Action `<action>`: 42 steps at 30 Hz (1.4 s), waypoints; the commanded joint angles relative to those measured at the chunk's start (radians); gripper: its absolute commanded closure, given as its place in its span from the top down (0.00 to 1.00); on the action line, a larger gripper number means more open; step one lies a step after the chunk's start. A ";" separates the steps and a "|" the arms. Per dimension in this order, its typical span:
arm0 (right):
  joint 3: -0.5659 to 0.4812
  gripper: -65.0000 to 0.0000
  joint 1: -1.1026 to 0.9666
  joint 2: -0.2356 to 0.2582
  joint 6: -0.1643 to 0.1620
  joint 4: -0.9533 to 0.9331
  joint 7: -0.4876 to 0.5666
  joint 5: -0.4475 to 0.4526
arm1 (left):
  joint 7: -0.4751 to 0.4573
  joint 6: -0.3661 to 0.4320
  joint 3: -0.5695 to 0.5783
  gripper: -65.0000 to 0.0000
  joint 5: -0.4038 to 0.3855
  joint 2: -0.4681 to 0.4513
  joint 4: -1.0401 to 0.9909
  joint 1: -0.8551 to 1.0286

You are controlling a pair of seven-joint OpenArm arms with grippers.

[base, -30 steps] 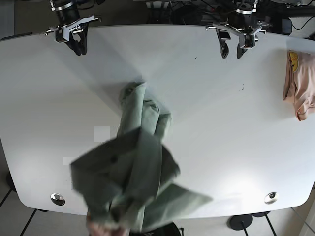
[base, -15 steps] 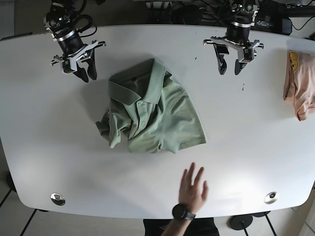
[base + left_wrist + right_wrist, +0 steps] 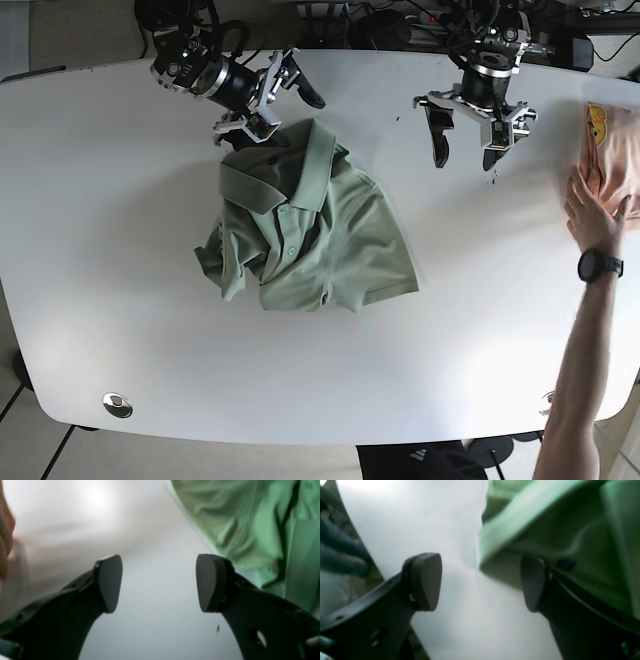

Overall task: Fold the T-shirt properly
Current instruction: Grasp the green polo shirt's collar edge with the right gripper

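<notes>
A smooth white table point(image 3: 120, 260) with rounded corners carries a crumpled sage-green polo shirt point(image 3: 310, 225), soft and creased, with a ribbed collar and buttoned placket. The right gripper point(image 3: 268, 108) stands with its dark, rounded pads spread wide, the shirt's collar edge lying just beyond and beside one pad, nothing between them. The left gripper point(image 3: 466, 148) also gapes open over bare tabletop, the shirt's wrinkled hem off to one side. A person's hand point(image 3: 592, 212) rests on a peach garment point(image 3: 612, 150).
</notes>
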 commanded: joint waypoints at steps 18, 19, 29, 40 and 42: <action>-0.170 0.71 0.224 0.002 0.006 -0.199 0.032 0.011 | -0.026 0.000 -0.002 0.67 -0.009 -0.003 0.013 0.004; -0.186 0.71 0.243 0.002 0.006 -0.229 0.033 0.011 | -0.026 0.000 -0.002 0.67 -0.009 -0.003 0.009 0.004; -0.267 0.01 0.280 0.004 -0.003 -0.362 0.089 0.010 | -0.026 0.000 -0.002 0.67 -0.009 -0.003 0.006 0.004; -0.157 0.03 0.288 0.002 -0.107 0.141 -0.166 0.019 | -0.029 -0.002 0.003 0.67 -0.021 -0.003 0.037 0.003; -0.131 0.03 0.368 0.002 -0.107 0.169 -0.220 0.019 | -0.031 -0.002 0.006 0.67 -0.021 -0.003 0.039 0.003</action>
